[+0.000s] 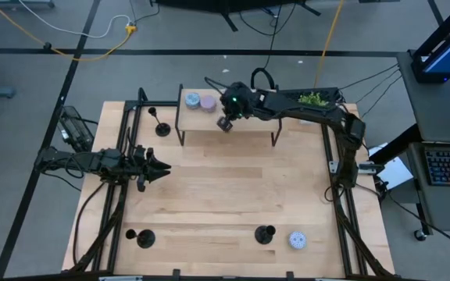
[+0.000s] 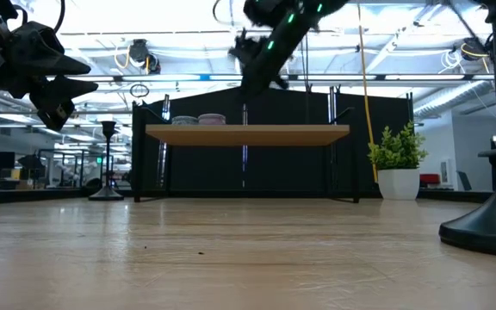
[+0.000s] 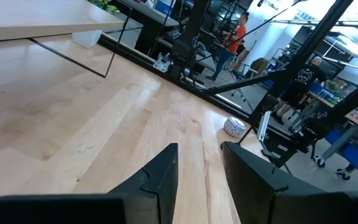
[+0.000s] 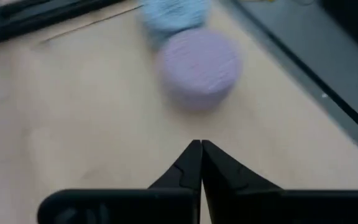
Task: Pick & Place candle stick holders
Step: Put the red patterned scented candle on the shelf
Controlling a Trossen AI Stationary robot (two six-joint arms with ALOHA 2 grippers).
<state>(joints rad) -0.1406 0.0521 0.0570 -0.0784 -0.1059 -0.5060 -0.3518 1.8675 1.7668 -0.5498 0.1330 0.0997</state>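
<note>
Right gripper (image 1: 225,123), fingers pressed shut on nothing, hangs over the small raised shelf (image 1: 248,117) beside the lilac tin (image 1: 208,102) and pale-blue tin (image 1: 193,99), with no candle holder under it. Left gripper (image 1: 161,167), fingers slightly apart and empty, hovers at the table's left edge; all three candle holders stand upright: one by the shelf's left end (image 1: 161,127), nearest this arm, two along the near edge (image 1: 143,237) (image 1: 265,233)
</note>
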